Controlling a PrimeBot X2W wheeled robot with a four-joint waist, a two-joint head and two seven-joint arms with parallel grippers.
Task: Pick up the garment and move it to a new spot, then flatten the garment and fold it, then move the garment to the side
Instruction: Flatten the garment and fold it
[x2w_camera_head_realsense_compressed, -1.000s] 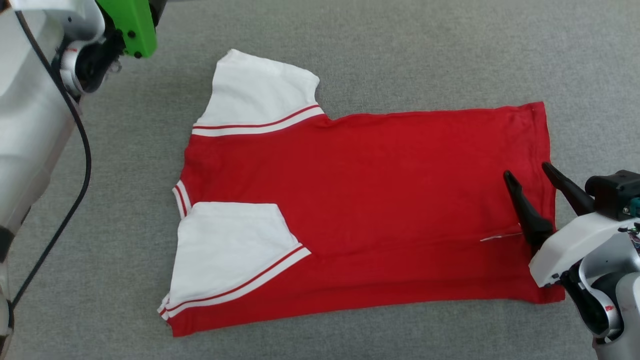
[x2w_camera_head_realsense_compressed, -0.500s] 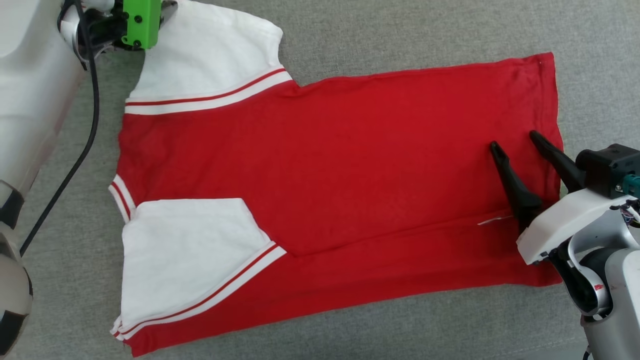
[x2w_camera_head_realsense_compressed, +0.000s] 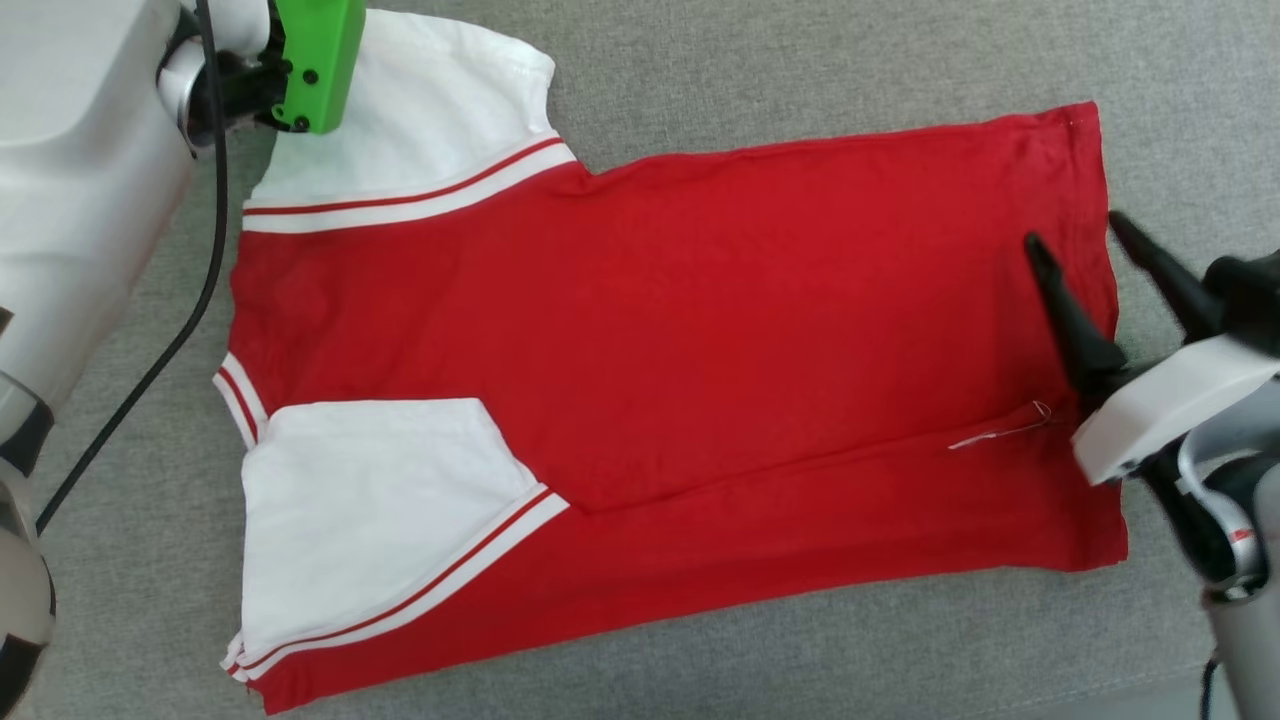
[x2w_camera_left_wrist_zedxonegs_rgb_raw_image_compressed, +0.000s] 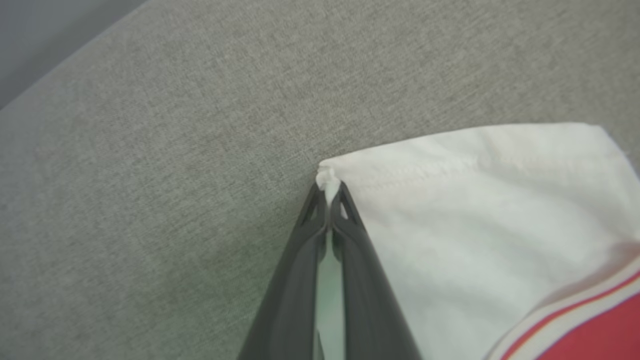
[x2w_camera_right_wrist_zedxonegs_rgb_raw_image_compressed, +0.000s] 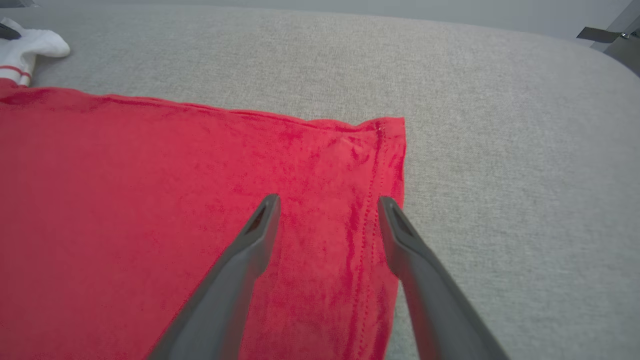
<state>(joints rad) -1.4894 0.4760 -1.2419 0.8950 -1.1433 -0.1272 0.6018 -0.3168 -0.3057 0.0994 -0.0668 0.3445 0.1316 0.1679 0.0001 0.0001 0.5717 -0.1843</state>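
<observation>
The garment (x2w_camera_head_realsense_compressed: 650, 330) lies flat on the grey surface, a red shirt with white sleeves and red-white trim, its lower long edge folded up over the body. In the left wrist view my left gripper (x2w_camera_left_wrist_zedxonegs_rgb_raw_image_compressed: 328, 192) is shut on the corner of the far white sleeve (x2w_camera_left_wrist_zedxonegs_rgb_raw_image_compressed: 475, 225). In the head view that arm's green wrist housing (x2w_camera_head_realsense_compressed: 315, 60) covers its fingers, above that sleeve. My right gripper (x2w_camera_head_realsense_compressed: 1072, 230) hovers open over the red hem at the right end. Its fingers straddle the hem's stitched edge (x2w_camera_right_wrist_zedxonegs_rgb_raw_image_compressed: 372, 200) near the far corner.
Grey fabric surface (x2w_camera_head_realsense_compressed: 800, 60) surrounds the shirt on all sides. A black cable (x2w_camera_head_realsense_compressed: 190, 300) hangs from my left arm beside the shirt's collar end. The surface's rounded edge (x2w_camera_right_wrist_zedxonegs_rgb_raw_image_compressed: 575, 45) shows in the right wrist view, and another edge (x2w_camera_left_wrist_zedxonegs_rgb_raw_image_compressed: 60, 70) in the left wrist view.
The head camera shifted, so the shirt sits farther left in view. My left gripper came down to the far sleeve and closed on its corner. The right gripper moved farther along the hem, still open.
</observation>
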